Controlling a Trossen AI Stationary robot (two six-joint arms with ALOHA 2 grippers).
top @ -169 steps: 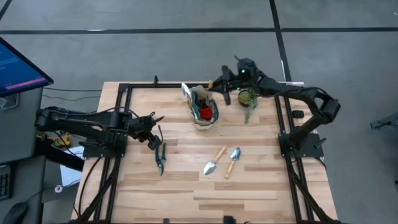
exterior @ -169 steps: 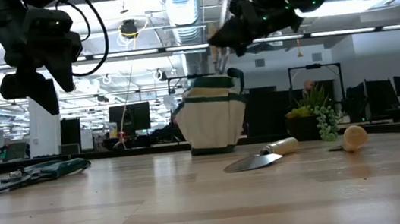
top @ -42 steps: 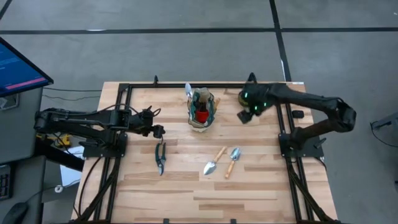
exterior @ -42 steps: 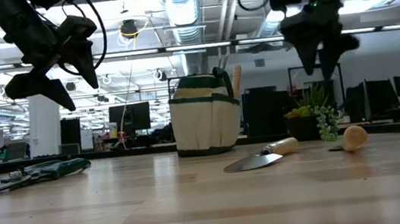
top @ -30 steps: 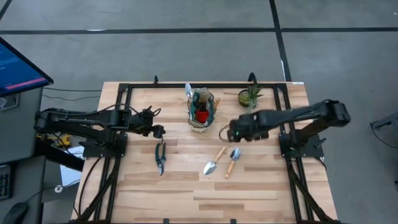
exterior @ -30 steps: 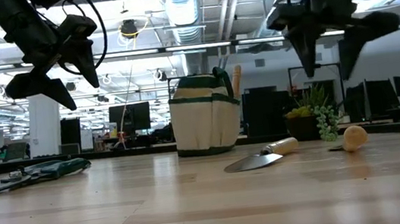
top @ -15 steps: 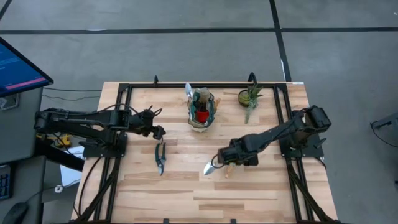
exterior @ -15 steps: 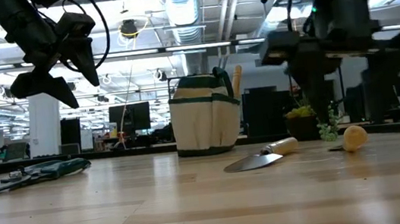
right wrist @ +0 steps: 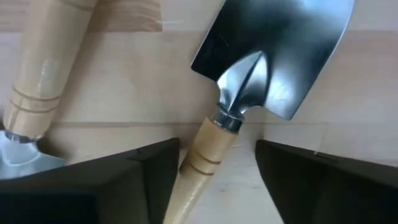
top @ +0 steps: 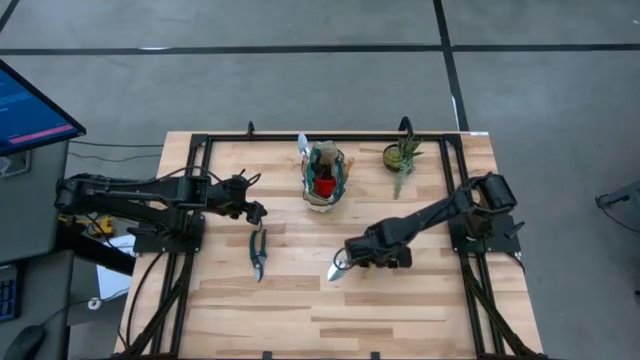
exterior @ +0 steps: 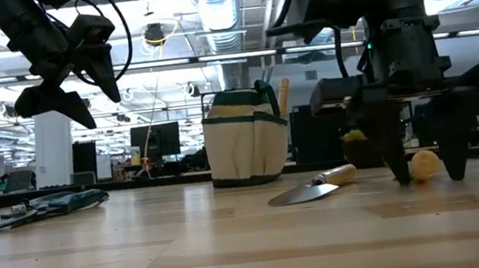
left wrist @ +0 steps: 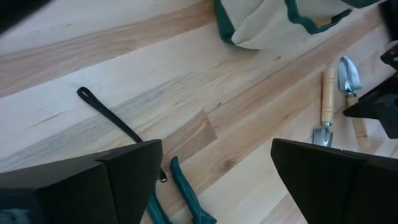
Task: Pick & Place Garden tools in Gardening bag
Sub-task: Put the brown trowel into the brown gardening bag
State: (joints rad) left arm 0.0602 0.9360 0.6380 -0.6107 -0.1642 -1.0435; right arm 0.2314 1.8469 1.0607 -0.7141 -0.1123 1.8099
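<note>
Tabletop [top: 300, 310]: wooden, carrying every item below.
Gardening bag [top: 325, 178]: upright at the far middle, a red piece and other tools already inside.
Change: several seconds ago my right pincer [top: 350, 257] hung near the bag; now it is down at the trowels, so the next pick is starting.
Right pincer: released, fingers straddling one trowel's handle [right wrist: 205, 149], narrowing, not yet clamped.
Left pincer [top: 250, 210]: released, waiting above the pruning shears [top: 258, 250].
Second trowel [right wrist: 37, 62]: just beside the first.

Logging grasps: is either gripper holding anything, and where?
Nothing held yet. Right gripper straddles a trowel at its wooden handle; left gripper hangs open.
</note>
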